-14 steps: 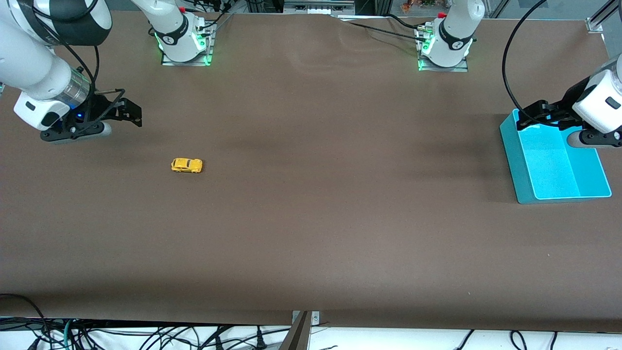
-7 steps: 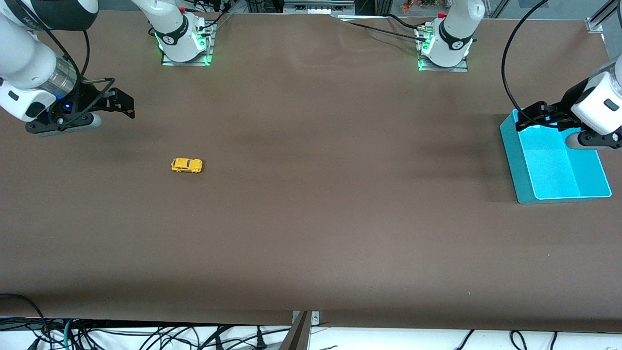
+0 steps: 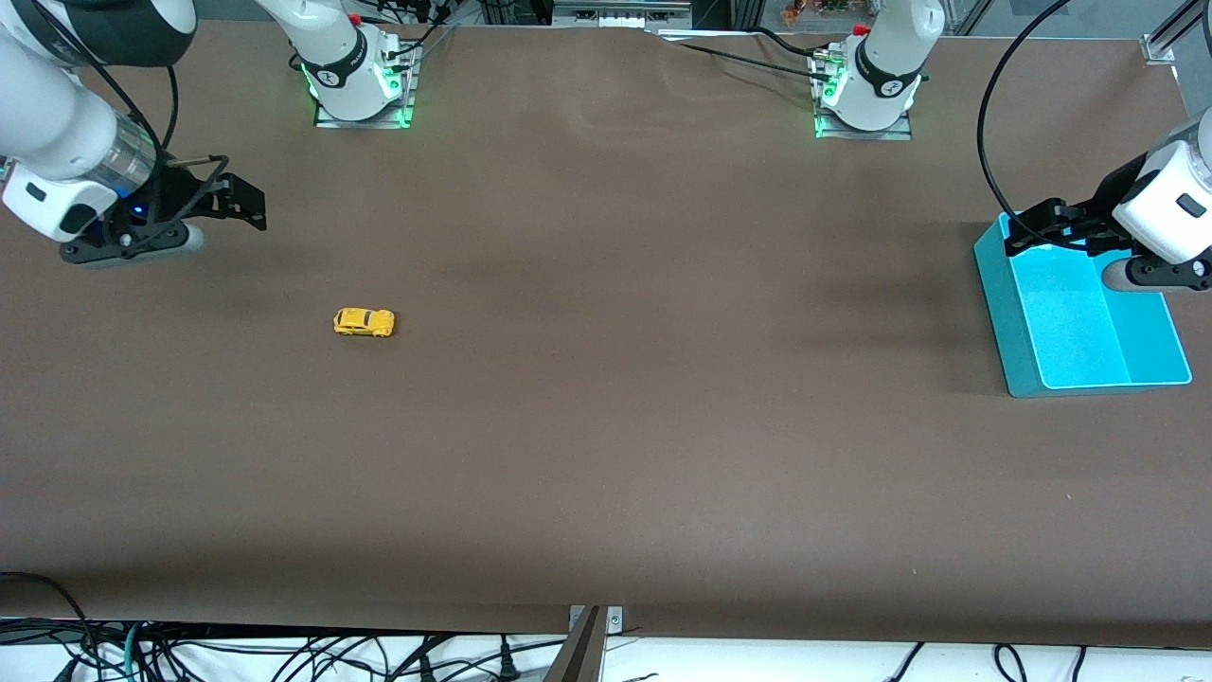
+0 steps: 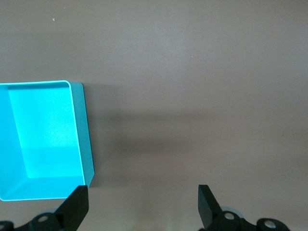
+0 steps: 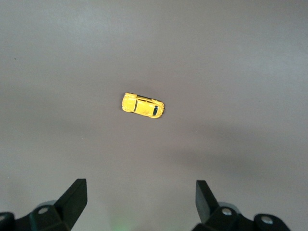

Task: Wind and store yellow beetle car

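The yellow beetle car sits on the brown table toward the right arm's end, and it also shows in the right wrist view. My right gripper hangs open and empty in the air above the table, apart from the car; its midpoint in the right wrist view lies below the car in that picture. My left gripper is open and empty over the rim of the cyan bin. The bin also shows in the left wrist view, beside the left gripper.
The cyan bin is open-topped and empty, at the left arm's end of the table. The two arm bases stand along the table's edge farthest from the front camera. Cables hang below the near edge.
My right gripper moved up and toward the table's end over the first half second, then came back slightly. The car and the left arm have not moved.
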You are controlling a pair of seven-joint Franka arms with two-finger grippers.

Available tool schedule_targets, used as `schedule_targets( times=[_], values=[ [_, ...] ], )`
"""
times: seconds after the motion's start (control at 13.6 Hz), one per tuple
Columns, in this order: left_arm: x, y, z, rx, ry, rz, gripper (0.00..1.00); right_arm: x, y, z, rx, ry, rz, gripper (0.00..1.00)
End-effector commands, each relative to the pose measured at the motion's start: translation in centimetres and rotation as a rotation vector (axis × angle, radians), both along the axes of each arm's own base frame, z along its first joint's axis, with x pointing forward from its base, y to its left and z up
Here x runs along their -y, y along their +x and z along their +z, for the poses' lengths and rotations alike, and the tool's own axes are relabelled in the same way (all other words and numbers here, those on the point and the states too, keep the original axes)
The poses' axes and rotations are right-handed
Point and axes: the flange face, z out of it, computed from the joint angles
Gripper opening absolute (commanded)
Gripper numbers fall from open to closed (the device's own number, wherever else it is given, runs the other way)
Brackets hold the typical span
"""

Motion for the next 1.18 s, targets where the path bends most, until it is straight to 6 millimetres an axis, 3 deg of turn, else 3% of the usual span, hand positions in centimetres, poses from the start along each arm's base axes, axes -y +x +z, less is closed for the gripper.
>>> schedule_targets(
  times=[0.0, 0.22, 0.44, 0.74, 1.1],
  values=[
    [0.2, 0.4, 0.4, 0.004, -0.035, 0.002, 1.0, -0.1, -0.4, -4.8, 0.007, 0.009, 0.034, 1.0],
    [0.2, 0.4, 0.4, 0.004, -0.035, 0.002, 1.0, 0.1, -1.0, -11.4, 0.035, 0.025, 0.193, 1.0],
    [0.1, 0.4, 0.3, 0.003, -0.035, 0.003, 1.0, -0.1, -1.1, -17.0, 0.08, 0.054, 0.538, 1.0],
    [0.8, 0.4, 0.4, 0.004, -0.035, -0.006, 1.0, -0.3, -1.2, -22.9, 0.09, 0.099, 1.0, 1.0],
    [0.3, 0.4, 0.4, 0.004, -0.035, 0.0, 1.0, -2.5, -2.9, -28.3, 0.132, 0.113, 1.143, 1.0]
  ],
)
